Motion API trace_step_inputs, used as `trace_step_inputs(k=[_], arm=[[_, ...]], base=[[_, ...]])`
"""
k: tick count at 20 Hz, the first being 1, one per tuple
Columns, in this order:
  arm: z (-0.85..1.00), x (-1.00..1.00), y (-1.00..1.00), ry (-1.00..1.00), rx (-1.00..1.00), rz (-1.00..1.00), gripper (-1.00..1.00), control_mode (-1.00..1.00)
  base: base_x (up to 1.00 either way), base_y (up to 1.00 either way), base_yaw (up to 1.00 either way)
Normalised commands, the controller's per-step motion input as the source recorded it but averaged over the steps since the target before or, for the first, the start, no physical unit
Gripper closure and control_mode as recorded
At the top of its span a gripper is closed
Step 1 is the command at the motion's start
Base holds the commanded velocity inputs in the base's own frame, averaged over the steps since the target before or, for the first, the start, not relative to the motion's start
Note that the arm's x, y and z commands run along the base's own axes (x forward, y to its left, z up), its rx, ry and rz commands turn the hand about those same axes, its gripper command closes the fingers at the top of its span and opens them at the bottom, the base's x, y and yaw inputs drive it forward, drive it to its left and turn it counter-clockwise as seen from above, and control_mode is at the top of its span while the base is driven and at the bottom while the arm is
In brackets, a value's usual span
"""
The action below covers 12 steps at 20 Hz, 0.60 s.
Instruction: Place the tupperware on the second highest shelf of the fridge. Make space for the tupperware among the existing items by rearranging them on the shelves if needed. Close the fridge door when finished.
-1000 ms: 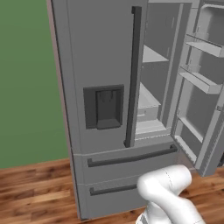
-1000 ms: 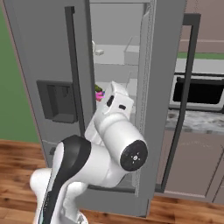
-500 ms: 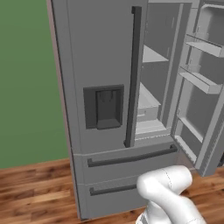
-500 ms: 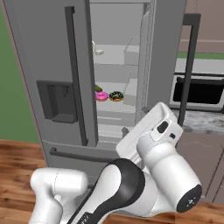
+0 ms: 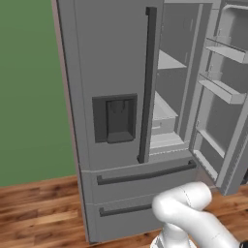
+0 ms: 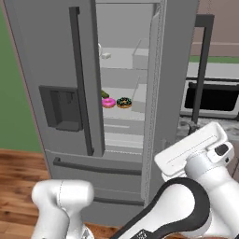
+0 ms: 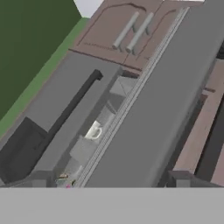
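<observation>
**Fridge open, arm low in front, jaws wide**

Tupperware: cannot be identified with certainty. A small pale box [image 6: 106,55] sits on the upper visible shelf [image 6: 122,70] in the right base view; it is too small to tell its colour or contents.

Same shelf: mug [image 7: 92,130], cream, just left of the box and partly hidden by the left door's edge.

Next shelf down [image 6: 122,111]: pink donut [image 6: 108,102] and chocolate donut [image 6: 123,102] side by side, touching or nearly so. A small green piece [image 6: 105,94] lies just behind the pink one.

Fridge [image 5: 106,58]: left door shut, with dark bar handle and dispenser recess. Right door [image 5: 227,97] swung open, its bins facing the interior. Two drawers below, both shut.

Gripper [image 6: 191,150]: white hand low in the right base view, in front of the open right door and well apart from the shelves. Both fingertips are seen in the hand view. Jaws stand at full spread. Nothing is seen between them, and no grip on any item can be made out.

Surroundings: green wall to the left, wood floor below, dark oven [image 6: 212,95] to the right beyond the door.
</observation>
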Motion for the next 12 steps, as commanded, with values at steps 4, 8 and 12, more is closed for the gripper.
trace_step_inputs(k=[4, 8, 12], arm=[[-0.12, 0.12, -0.54, 0.07, 0.17, 0.2, -1.0, -1.0], [-0.16, 0.11, -0.48, 0.0, 0.12, 0.2, -1.0, -1.0], [-0.29, 0.33, -0.29, 0.03, 0.02, 0.18, -1.0, -1.0]], base=[[0.0, 0.0, 0.0], [0.0, 0.0, 0.0], [0.0, 0.0, 0.0]])
